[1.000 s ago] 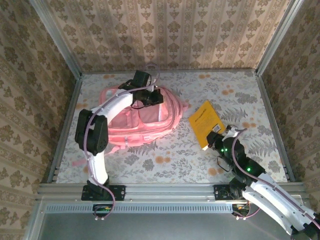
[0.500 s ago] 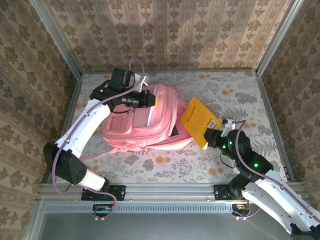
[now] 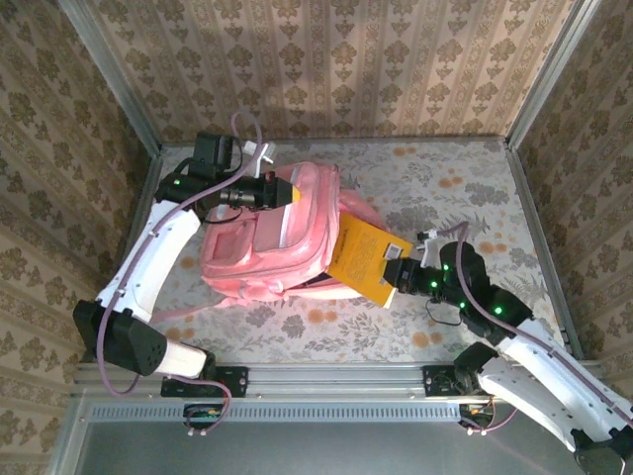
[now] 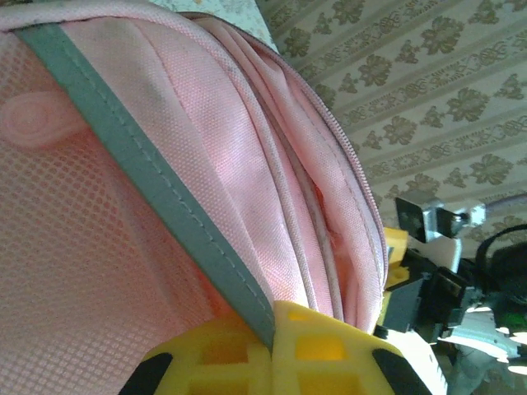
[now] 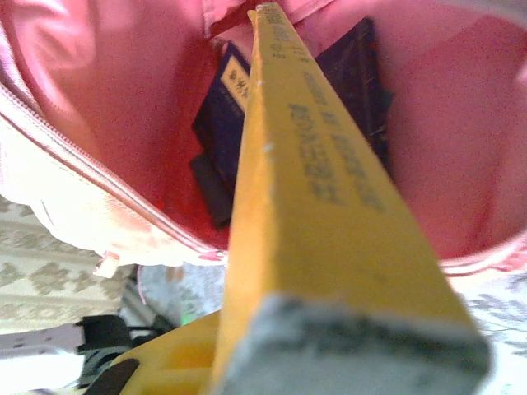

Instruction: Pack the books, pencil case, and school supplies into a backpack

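**Yellow book at the backpack's mouth**

The right hand [image 3: 396, 272] is clamped on the near end of the yellow book [image 3: 361, 255], gripping it firmly above the table [image 3: 465, 188]. The book stretches away from the fingers, its long axis aimed straight at the backpack [image 3: 259, 252]. Its far end is past the zip line and inside the pink cavity. It rides edge-on, spine towards the wrist camera. Down inside sits the navy book [image 5: 224, 97], against the lining with its yellow label showing, just left of the spine. A small dark piece [image 5: 211, 191] lies beside it. Across the bag, the left hand [image 3: 289, 191] is closed tight on the grey trim of the backpack's outer mesh pocket, with the mouth facing the right arm.
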Robot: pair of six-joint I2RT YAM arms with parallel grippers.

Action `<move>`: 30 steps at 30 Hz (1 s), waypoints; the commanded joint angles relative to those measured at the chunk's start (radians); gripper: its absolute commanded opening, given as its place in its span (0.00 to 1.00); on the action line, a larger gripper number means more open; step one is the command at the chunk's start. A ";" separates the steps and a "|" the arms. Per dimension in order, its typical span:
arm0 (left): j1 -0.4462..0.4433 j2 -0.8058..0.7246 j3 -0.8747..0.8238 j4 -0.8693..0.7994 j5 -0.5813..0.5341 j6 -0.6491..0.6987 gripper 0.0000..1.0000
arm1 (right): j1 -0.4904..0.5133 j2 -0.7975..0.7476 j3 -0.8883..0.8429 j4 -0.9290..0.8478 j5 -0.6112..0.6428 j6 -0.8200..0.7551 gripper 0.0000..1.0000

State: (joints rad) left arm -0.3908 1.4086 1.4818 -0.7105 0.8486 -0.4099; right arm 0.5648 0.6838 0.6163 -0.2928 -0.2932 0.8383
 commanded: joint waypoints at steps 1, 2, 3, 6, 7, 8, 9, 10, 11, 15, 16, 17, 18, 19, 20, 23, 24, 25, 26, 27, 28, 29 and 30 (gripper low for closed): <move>-0.003 -0.080 0.040 0.155 0.157 0.023 0.00 | -0.008 0.068 0.028 0.274 -0.168 0.151 0.00; -0.003 -0.083 0.039 0.158 0.163 0.023 0.00 | -0.008 0.097 0.020 0.333 -0.192 0.189 0.00; -0.005 -0.085 0.038 0.163 0.169 0.022 0.00 | -0.008 0.123 0.012 0.390 -0.204 0.226 0.00; -0.009 -0.095 0.031 0.188 0.195 0.019 0.00 | -0.008 0.197 0.014 0.528 -0.229 0.307 0.00; -0.011 -0.095 0.029 0.194 0.201 0.019 0.00 | -0.007 0.220 0.025 0.546 -0.233 0.315 0.00; -0.013 -0.097 0.029 0.200 0.209 0.017 0.00 | -0.006 0.243 0.038 0.560 -0.235 0.317 0.00; -0.014 -0.100 0.028 0.207 0.213 0.017 0.00 | -0.006 0.270 0.053 0.562 -0.232 0.313 0.00; -0.016 -0.102 0.028 0.211 0.214 0.015 0.00 | -0.006 0.295 0.065 0.558 -0.226 0.306 0.00; -0.016 -0.103 0.029 0.215 0.213 0.013 0.00 | -0.006 0.329 0.080 0.552 -0.221 0.298 0.00; -0.019 -0.093 0.048 0.235 0.229 -0.003 0.00 | 0.012 0.487 0.115 0.602 -0.204 0.298 0.00; -0.021 -0.086 0.060 0.234 0.232 -0.001 0.00 | 0.028 0.523 0.130 0.597 -0.172 0.287 0.00; -0.025 -0.079 0.073 0.231 0.233 0.000 0.00 | 0.047 0.560 0.149 0.589 -0.137 0.270 0.00; -0.028 -0.072 0.083 0.228 0.234 0.000 0.00 | 0.063 0.596 0.168 0.587 -0.117 0.262 0.01; -0.031 -0.065 0.094 0.230 0.236 -0.001 0.00 | 0.086 0.640 0.193 0.596 -0.099 0.258 0.02; -0.033 -0.058 0.102 0.235 0.236 -0.003 0.00 | 0.108 0.689 0.216 0.613 -0.085 0.261 0.03; -0.036 -0.041 0.122 0.239 0.245 -0.007 0.00 | 0.174 0.833 0.261 0.704 -0.021 0.285 0.10; -0.036 -0.037 0.123 0.241 0.248 -0.010 0.00 | 0.194 0.872 0.268 0.751 0.009 0.295 0.18; -0.036 -0.036 0.120 0.242 0.247 -0.009 0.00 | 0.207 0.899 0.271 0.787 0.039 0.301 0.21; -0.036 -0.036 0.115 0.247 0.246 -0.010 0.00 | 0.221 0.928 0.279 0.814 0.071 0.302 0.23; -0.036 -0.036 0.108 0.249 0.246 -0.011 0.00 | 0.232 0.958 0.293 0.828 0.093 0.302 0.25; -0.035 -0.036 0.103 0.251 0.245 -0.013 0.00 | 0.241 0.980 0.307 0.836 0.105 0.301 0.29; -0.034 -0.036 0.096 0.254 0.245 -0.015 0.00 | 0.252 1.006 0.330 0.844 0.108 0.298 0.33; -0.033 -0.037 0.086 0.256 0.243 -0.014 0.00 | 0.261 1.033 0.355 0.841 0.104 0.290 0.37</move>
State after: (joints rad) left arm -0.4171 1.4097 1.4948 -0.6510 0.9577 -0.4259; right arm 0.7948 1.6585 0.8917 0.4473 -0.2638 1.1305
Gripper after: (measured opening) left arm 0.062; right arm 0.342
